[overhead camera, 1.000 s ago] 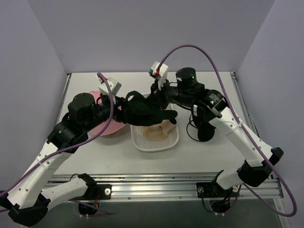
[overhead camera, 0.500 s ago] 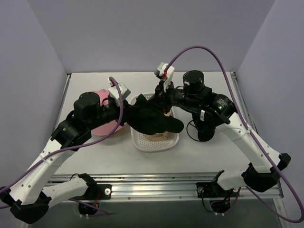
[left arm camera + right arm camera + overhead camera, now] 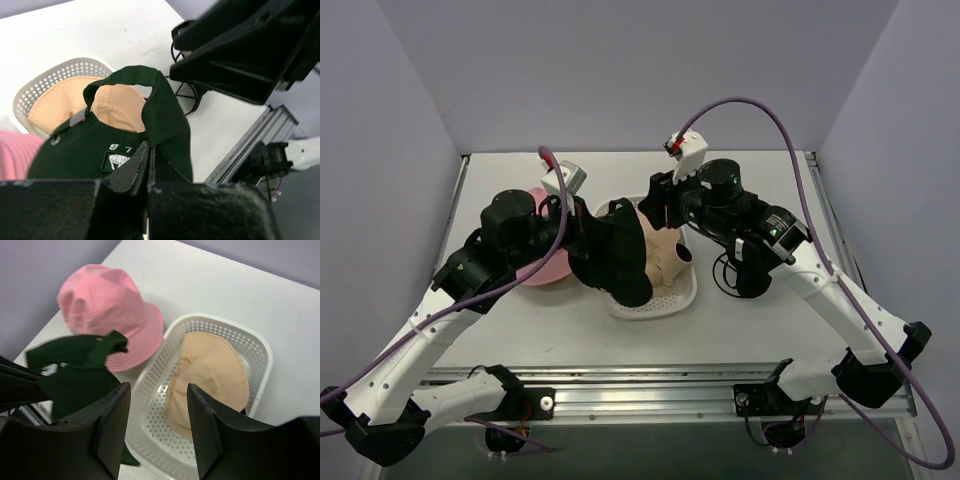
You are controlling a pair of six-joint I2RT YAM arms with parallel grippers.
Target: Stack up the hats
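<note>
Left gripper (image 3: 149, 150) is pinched fully closed on the dark green hat (image 3: 165, 125), gripping fabric right by the logo patch. The hat hangs off it over the 9 o'clock side of the white tray (image 3: 260, 352). Right gripper (image 3: 157, 390) has its fingers apart with nothing between them and sits above the tray.

The beige hat (image 3: 207, 375) lies in the tray. The pink hat (image 3: 112, 310) is on the table at the tray's 9 o'clock, touching its rim.

My call: carry green toward 3 o'clock until its crown is centred over the beige one, lower until the cloth rests, then let go. I'd pull the right arm off toward 3 o'clock first, since the two wrists are crowded.

The table (image 3: 760, 320) is plain white. There's a black wire loop (image 3: 740, 275) at the tray's 3 o'clock. Pale lilac walls close three sides, and a metal rail (image 3: 650, 385) runs along 6 o'clock.
</note>
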